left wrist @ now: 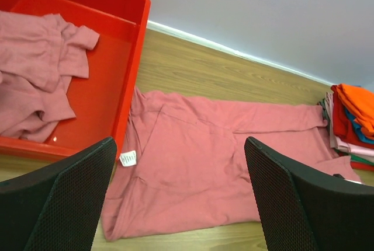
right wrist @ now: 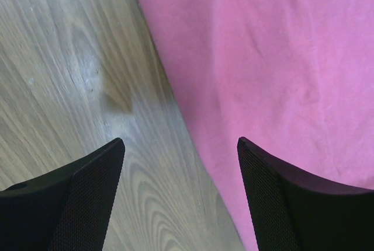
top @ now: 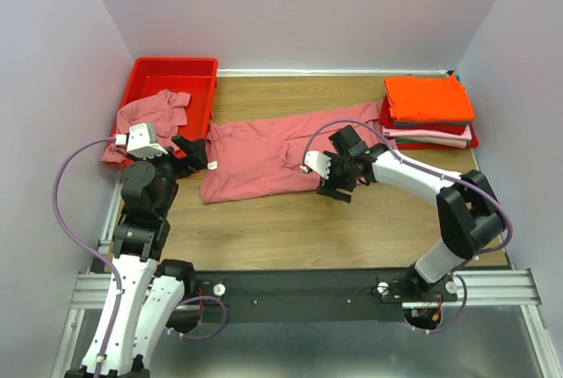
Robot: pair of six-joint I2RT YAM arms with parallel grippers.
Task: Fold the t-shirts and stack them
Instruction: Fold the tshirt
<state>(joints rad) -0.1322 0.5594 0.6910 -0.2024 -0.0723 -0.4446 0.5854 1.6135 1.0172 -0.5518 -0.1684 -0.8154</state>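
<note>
Far left, the red bin (top: 171, 70) has a crumpled pink shirt (top: 151, 119) spilling over its edge. The left gripper (left wrist: 179, 146) hovers wide open by the neck tag (left wrist: 128, 158) of the rose-pink t-shirt (top: 264, 154), which lies spread on the table (top: 290, 228). The right gripper (right wrist: 180, 146), also open and empty, sits over the shirt's near edge. I'd pinch both ends level and lift evenly. The folded stack (top: 428, 101) is far right.
</note>
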